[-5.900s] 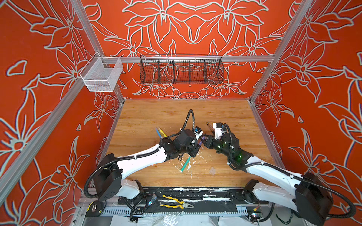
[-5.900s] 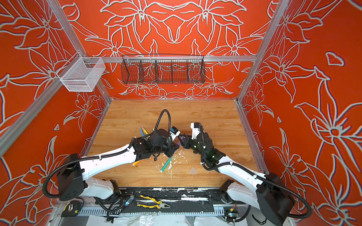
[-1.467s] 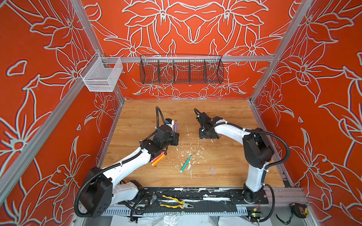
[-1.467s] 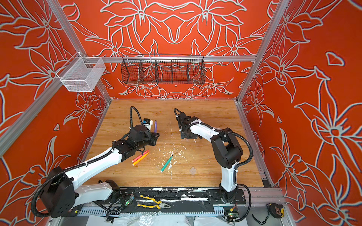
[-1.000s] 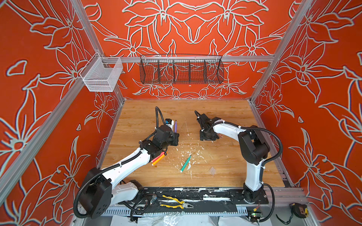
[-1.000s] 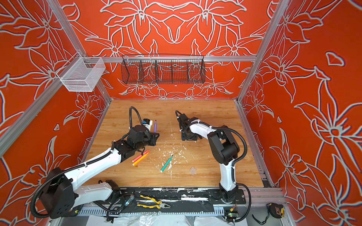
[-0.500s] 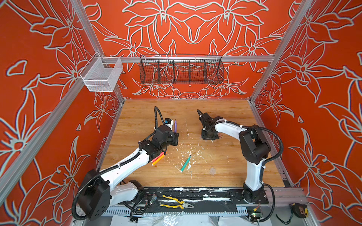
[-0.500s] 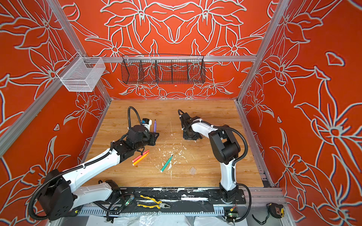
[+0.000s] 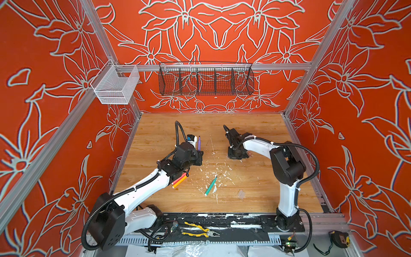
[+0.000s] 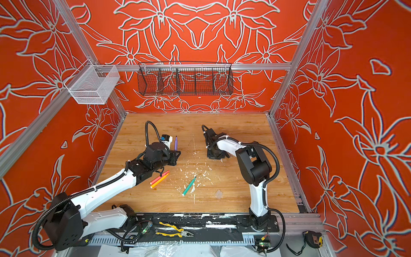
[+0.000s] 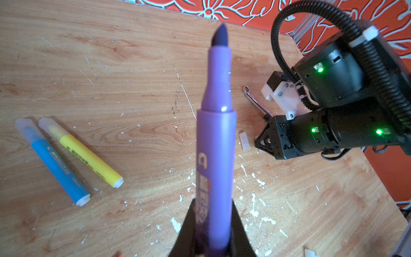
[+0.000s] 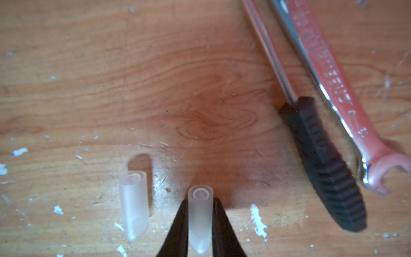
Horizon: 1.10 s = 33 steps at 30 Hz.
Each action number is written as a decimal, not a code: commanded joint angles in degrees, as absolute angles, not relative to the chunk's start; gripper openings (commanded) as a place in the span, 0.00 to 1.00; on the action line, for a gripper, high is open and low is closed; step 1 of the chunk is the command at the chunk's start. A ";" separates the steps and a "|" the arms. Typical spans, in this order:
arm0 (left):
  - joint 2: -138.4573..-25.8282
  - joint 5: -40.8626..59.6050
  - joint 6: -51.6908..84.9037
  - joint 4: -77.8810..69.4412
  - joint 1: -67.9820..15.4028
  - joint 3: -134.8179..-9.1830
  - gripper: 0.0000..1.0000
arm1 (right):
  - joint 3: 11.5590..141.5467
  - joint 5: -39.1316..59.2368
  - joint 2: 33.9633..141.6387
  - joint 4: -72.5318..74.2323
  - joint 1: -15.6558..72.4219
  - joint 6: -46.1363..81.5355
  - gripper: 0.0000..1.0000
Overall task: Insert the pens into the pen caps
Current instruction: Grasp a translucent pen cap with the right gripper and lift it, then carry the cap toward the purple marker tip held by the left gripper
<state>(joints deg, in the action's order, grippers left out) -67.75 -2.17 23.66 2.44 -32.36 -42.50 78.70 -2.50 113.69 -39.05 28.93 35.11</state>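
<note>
In both top views the left fingers (image 9: 200, 156) stand left of the tabletop's (image 9: 255, 129) middle, clenched on the base of the purple pen (image 9: 199, 142), which rises upright, tip uppermost. The right fingers (image 9: 238, 155) reach down right of the middle, and what they hold is hidden there. Toward the near edge lie the green pen (image 10: 189, 186) and, side by side, the pink-red pen (image 10: 160, 177) and orange pen (image 10: 158, 182), all slanting toward the far right corner. From the left wrist the purple pen looks light, stiff and slick, so I'd judge this low grip on the barrel sound. Its long axis stands crosswise to the fingers, bare felt tip uppermost. The blue pen (image 11: 55, 164) and yellow pen (image 11: 89, 160) lie parallel on the tabletop, seemingly capped already. From the right wrist the right fingers are closed across the middle of a pen cap (image 12: 200, 213), with a second pen cap (image 12: 133, 207) just beside it. The cap looks featherlight, smooth and thin-walled, so a hard squeeze might pinch it oval or shoot it out. Both caps point their open mouths toward the wrist camera. A dark-handled tool (image 12: 322, 164) and a wrench (image 12: 322, 66) lie near.
</note>
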 commanded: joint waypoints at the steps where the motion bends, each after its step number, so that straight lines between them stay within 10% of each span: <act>1: -67.18 -1.32 23.56 1.20 -32.43 -41.77 0.00 | 77.61 -1.67 116.01 -40.25 28.63 35.77 0.16; 12: -70.48 11.01 21.71 -2.74 -32.43 -42.92 0.00 | 75.08 -3.17 111.25 -38.14 28.50 36.45 0.11; 33: -75.64 15.74 13.82 -0.46 -45.80 -49.24 0.00 | 44.67 -6.71 66.13 -9.34 28.40 37.74 0.10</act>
